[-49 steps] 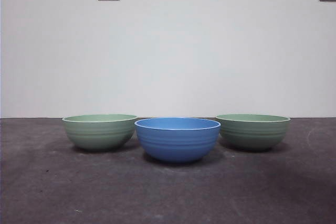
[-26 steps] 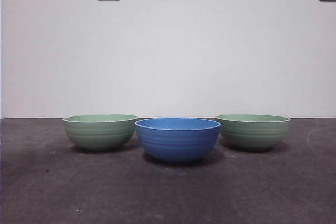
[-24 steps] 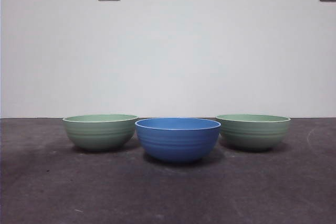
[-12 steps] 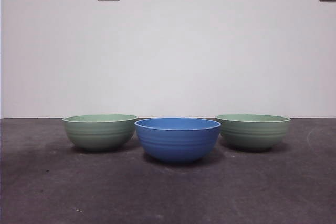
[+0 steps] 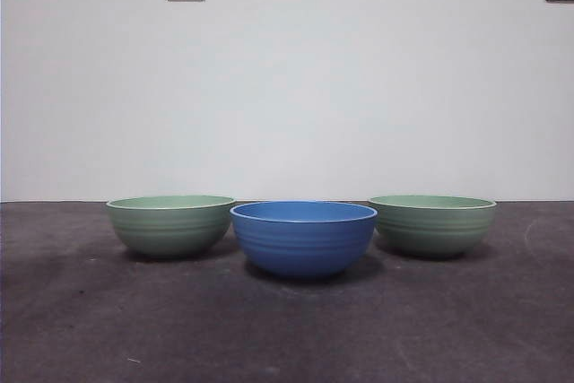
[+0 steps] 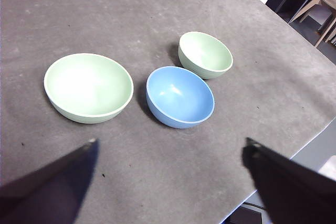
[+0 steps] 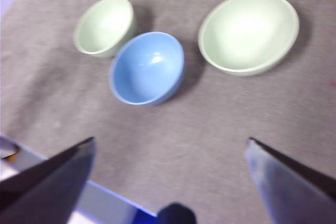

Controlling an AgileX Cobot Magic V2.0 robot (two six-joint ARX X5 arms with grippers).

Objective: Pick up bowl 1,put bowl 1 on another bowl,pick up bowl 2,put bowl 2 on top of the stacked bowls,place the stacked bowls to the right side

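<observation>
Front view showed the blue bowl (image 5: 303,238) between two green bowls (image 5: 170,224) (image 5: 432,223), all separate on the table (image 5: 287,338), so nothing was stacked yet, while the left gripper (image 6: 170,153) and right gripper (image 7: 170,150) hovered wide apart, holding nothing.

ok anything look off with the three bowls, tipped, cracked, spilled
Nothing stands out. The blue bowl and both green bowls, one and the other, sit upright on the grey table, empty, rims level, none stacked. No cracks or spills show. Both grippers, left and right, are open above the table.
</observation>
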